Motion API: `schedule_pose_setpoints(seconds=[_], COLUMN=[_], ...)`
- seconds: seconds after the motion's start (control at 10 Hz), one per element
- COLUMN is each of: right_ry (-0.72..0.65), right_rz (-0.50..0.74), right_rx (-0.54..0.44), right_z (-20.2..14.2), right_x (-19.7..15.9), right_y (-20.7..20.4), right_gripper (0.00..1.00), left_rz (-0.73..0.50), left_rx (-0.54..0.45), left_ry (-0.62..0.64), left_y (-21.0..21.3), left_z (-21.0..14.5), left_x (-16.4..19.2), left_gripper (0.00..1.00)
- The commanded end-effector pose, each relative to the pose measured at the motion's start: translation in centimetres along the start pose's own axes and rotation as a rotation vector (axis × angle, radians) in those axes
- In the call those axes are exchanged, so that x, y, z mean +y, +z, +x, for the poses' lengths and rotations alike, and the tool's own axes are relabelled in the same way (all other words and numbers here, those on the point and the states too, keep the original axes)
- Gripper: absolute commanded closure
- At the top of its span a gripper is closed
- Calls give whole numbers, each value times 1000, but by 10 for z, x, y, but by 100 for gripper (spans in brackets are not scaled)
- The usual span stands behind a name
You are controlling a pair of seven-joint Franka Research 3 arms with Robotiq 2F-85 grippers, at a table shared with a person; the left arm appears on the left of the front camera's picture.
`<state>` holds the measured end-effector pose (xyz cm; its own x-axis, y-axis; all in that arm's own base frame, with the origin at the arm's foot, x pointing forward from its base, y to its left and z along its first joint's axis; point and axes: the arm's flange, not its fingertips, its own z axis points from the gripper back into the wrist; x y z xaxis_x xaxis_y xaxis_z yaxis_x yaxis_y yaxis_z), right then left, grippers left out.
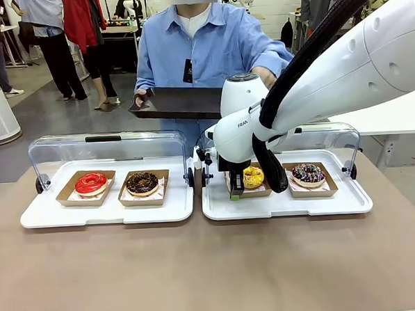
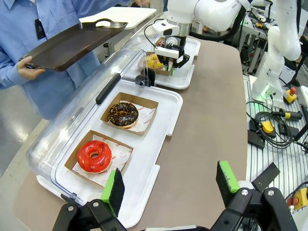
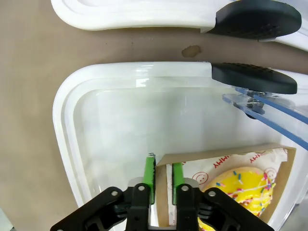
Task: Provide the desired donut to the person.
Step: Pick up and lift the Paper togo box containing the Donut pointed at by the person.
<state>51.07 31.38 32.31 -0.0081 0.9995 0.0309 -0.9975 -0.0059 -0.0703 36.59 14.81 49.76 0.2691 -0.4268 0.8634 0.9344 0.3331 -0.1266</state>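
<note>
Right hand (image 3: pixel 163 161) straddles wall of level tray (image 3: pixel 211 155) holding yellow donut (image 3: pixel 245 190).

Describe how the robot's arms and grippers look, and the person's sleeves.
The right arm is glossy white, with black lettering and a black ribbed cable hose alongside. The right gripper and the left gripper are black, angular linkages with bright green pads. The person's sleeves are long and light blue.
</note>
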Motion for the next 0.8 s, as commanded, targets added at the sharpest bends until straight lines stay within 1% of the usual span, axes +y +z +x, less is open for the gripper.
schedule_pose_setpoints(seconds=[0.0,0.3,0.4,0.6,0.7], right_ry=[20,-24,-31,-41,-41], right_rz=[-16,1,31,114,163], right_rx=[10,23,42,40,52], right_z=[-3,-3,-1,3,6], right_x=[2,5,8,23,35], right_y=[-6,1,10,44,72], right_gripper=[100,100,100,100,100], left_rz=[3,3,3,3,3], left_rx=[-25,-25,-25,-25,-25], left_ry=[-13,-13,-13,-13,-13], left_y=[1,1,1,1,1], left_z=[0,0,0,0,0], left_x=[1,1,1,1,1], left_gripper=[0,0,0,0,0])
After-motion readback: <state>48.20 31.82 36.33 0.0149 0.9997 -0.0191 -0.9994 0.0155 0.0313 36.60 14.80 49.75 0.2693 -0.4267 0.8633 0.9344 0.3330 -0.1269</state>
